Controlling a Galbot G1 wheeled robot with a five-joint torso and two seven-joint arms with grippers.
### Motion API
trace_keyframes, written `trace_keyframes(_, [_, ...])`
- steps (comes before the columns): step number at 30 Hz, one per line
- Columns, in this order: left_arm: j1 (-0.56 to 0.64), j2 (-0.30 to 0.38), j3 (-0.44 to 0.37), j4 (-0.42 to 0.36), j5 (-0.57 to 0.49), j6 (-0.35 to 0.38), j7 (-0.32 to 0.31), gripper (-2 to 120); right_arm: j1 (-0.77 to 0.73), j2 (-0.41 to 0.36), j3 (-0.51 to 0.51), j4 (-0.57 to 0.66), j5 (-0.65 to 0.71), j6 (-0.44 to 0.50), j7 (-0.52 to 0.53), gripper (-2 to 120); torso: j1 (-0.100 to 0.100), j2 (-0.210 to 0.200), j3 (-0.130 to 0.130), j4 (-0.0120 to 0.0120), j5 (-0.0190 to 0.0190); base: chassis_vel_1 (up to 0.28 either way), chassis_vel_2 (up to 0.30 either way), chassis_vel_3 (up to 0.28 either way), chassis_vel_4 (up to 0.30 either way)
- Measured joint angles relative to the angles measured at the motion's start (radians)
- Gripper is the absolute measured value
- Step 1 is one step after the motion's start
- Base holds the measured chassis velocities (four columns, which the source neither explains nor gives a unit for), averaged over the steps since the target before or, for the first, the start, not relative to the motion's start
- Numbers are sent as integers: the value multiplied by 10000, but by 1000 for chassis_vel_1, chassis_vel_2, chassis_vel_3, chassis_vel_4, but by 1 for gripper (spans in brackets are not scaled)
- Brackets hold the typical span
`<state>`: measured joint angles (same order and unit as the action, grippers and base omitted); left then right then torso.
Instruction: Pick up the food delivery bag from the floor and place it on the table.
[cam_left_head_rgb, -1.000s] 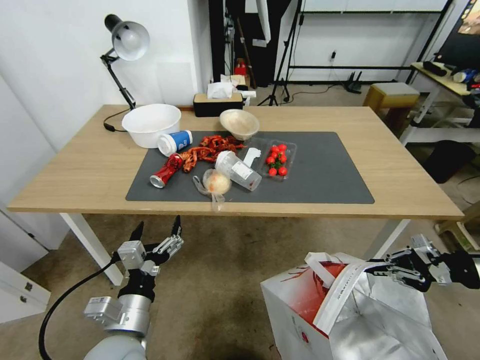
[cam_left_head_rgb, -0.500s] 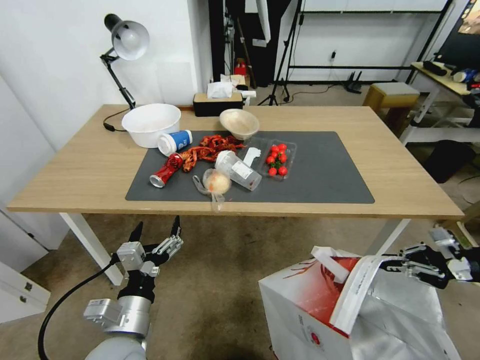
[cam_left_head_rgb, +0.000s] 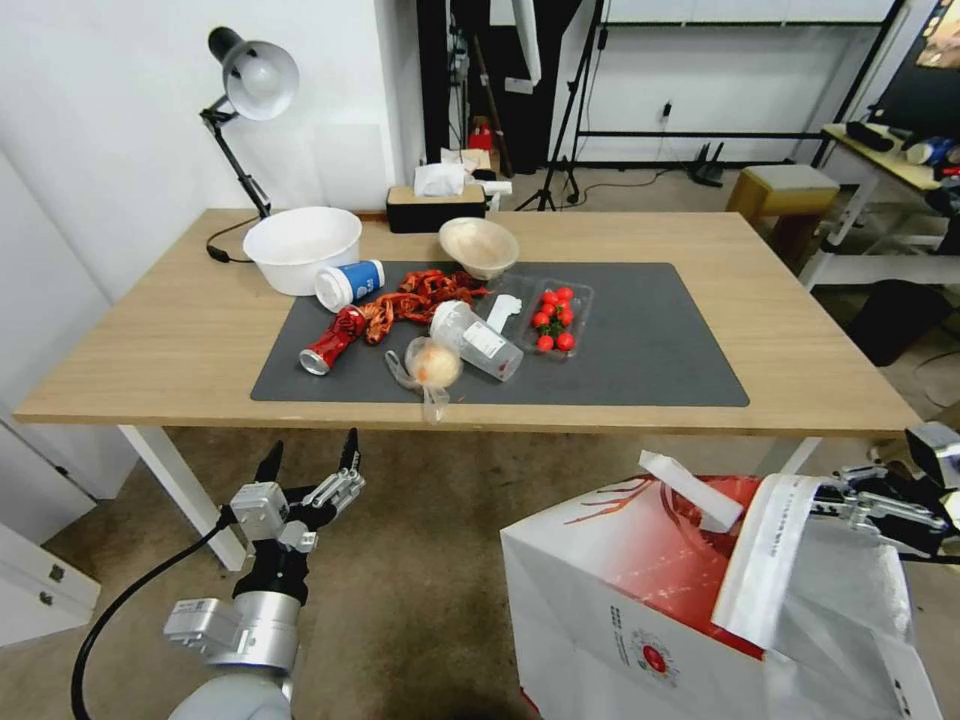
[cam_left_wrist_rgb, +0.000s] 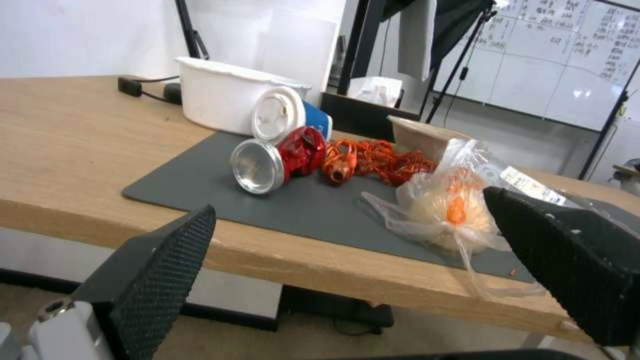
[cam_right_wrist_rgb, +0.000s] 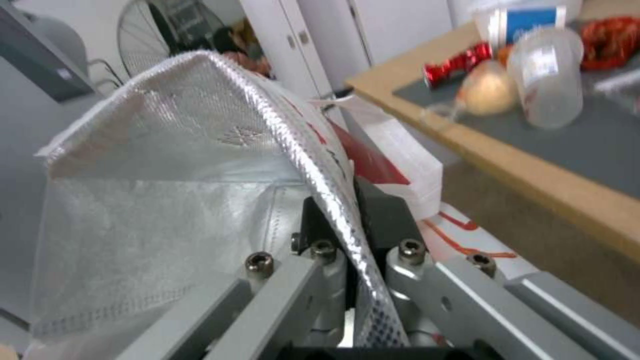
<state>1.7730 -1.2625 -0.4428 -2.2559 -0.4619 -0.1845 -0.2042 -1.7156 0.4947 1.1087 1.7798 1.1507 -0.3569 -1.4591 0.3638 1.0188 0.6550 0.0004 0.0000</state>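
The food delivery bag (cam_left_head_rgb: 640, 600) is a big white box with red panels and foil lining, low at the right in front of the table (cam_left_head_rgb: 150, 350). Its bottom is cut off by the head view's edge. My right gripper (cam_left_head_rgb: 838, 500) is shut on the foil-lined rim at the bag's right side; in the right wrist view its fingers (cam_right_wrist_rgb: 383, 225) pinch that rim (cam_right_wrist_rgb: 313, 165). A white handle (cam_left_head_rgb: 690, 488) sticks up at the bag's mouth. My left gripper (cam_left_head_rgb: 308, 462) hangs open and idle over the floor (cam_left_head_rgb: 430, 560), below the table's front edge.
The dark mat (cam_left_head_rgb: 640, 350) carries a white bowl (cam_left_head_rgb: 302, 248), cans, red crayfish (cam_left_head_rgb: 415, 298), a tomato tray (cam_left_head_rgb: 555, 318) and a small plastic bag (cam_left_head_rgb: 432, 368) at the front edge. A white table leg (cam_left_head_rgb: 790, 465) stands just behind the bag. A stool (cam_left_head_rgb: 785, 195) and a desk stand far right.
The right gripper has moved almost straight up with the rim in its grip. The bag has come up and nearer, looming larger. The left arm has stayed put.
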Motion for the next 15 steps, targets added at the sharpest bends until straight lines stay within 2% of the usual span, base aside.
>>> trace_keyframes(11, [105,-76,-89,-40,105,-71,-35,100,103,-20,826,305,1952,-271,412,0,-2,-5,-3,0,0,0,0,0,0])
trace_keyframes(14, [108,-92,-103,-40,108,-77,-41,100,207,-16,1096,547,2893,-220,1339,0,-3,-7,-3,0,-1,0,0,0,0])
trace_keyframes(15, [108,-92,-103,-40,108,-77,-41,100,207,-16,1096,547,2893,-220,1339,0,-3,-7,-3,0,-1,0,0,0,0])
